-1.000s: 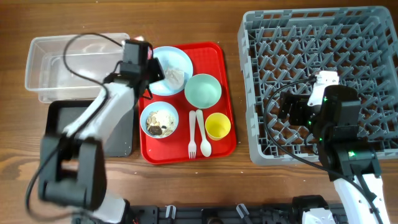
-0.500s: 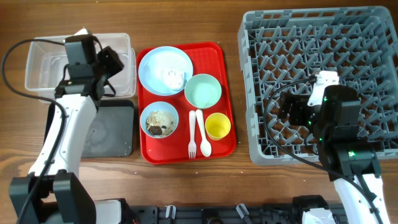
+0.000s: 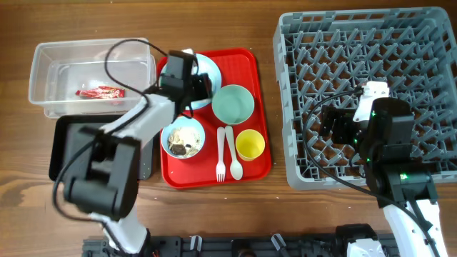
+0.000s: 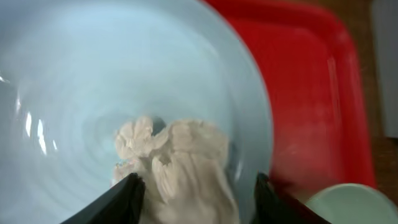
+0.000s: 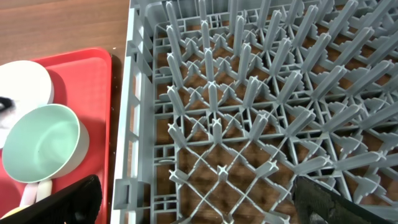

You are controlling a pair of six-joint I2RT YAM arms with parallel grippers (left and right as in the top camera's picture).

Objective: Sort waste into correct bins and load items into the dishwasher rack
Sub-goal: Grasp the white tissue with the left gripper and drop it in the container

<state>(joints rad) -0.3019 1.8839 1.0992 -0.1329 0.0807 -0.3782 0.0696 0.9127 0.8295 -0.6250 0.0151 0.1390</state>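
Observation:
My left gripper [image 3: 191, 84] [image 4: 198, 200] hovers over the light-blue plate [image 3: 216, 70] [image 4: 93, 68]. It is open, with its fingers either side of the crumpled white tissue [image 4: 177, 162]. A red snack wrapper [image 3: 100, 92] lies in the clear tub [image 3: 43, 71]. Beige food scraps fill the blue bowl [image 3: 183, 139]. The mint bowl [image 3: 233, 103], yellow cup [image 3: 250, 144], fork [image 3: 221, 153] and spoon [image 3: 233, 153] rest on the red tray [image 3: 250, 61]. My right gripper [image 3: 332, 123] [image 5: 196, 205] hangs open over the grey dishwasher rack [image 3: 371, 43] [image 5: 249, 93], holding nothing.
The black tray [image 3: 64, 146] sits in front of the clear tub, partly under my left arm. The red tray lies between the bins and the rack. Bare wooden table runs along the front edge.
The left arm swung from the plate out over the clear tub, opened, and came back over the plate. The red wrapper now lies in the tub. The right arm stayed still.

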